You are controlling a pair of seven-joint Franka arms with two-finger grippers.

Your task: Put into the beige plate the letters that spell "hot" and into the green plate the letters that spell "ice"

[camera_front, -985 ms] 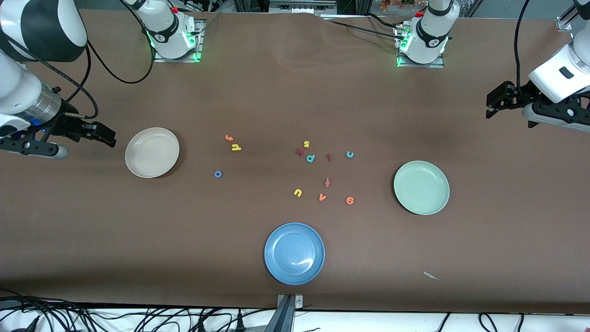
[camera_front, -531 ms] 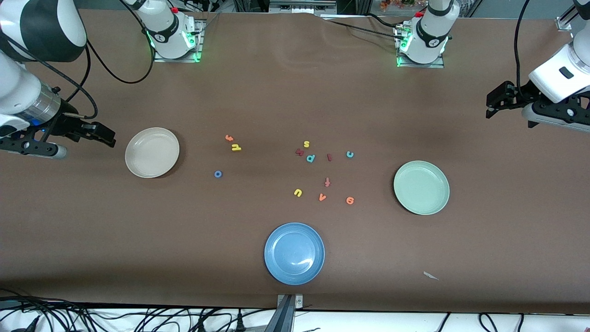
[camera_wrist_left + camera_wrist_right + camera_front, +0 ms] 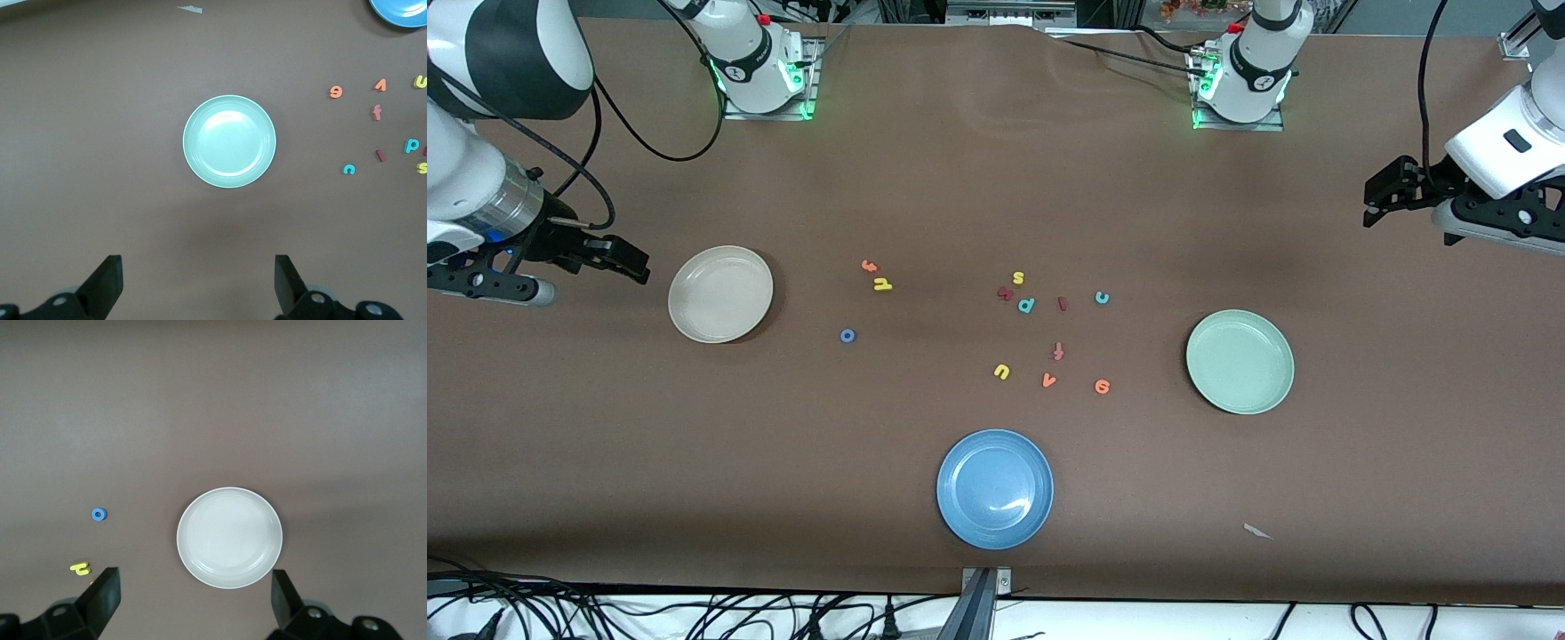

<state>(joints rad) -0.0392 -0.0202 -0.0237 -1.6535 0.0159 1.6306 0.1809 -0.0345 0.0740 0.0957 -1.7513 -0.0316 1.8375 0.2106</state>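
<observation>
Beige plate (image 3: 720,294), mint-green plate (image 3: 1240,361), blue plate (image 3: 994,489), brown table (image 3: 996,178).

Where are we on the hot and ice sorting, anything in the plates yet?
Nothing is done: the beige plate and green plate are both empty. Nothing is in hand either; the left pincer and right pincer are open over bare table near the table's ends. All six are left: yellow h, blue o, orange t, red i, teal c, orange e.
</observation>
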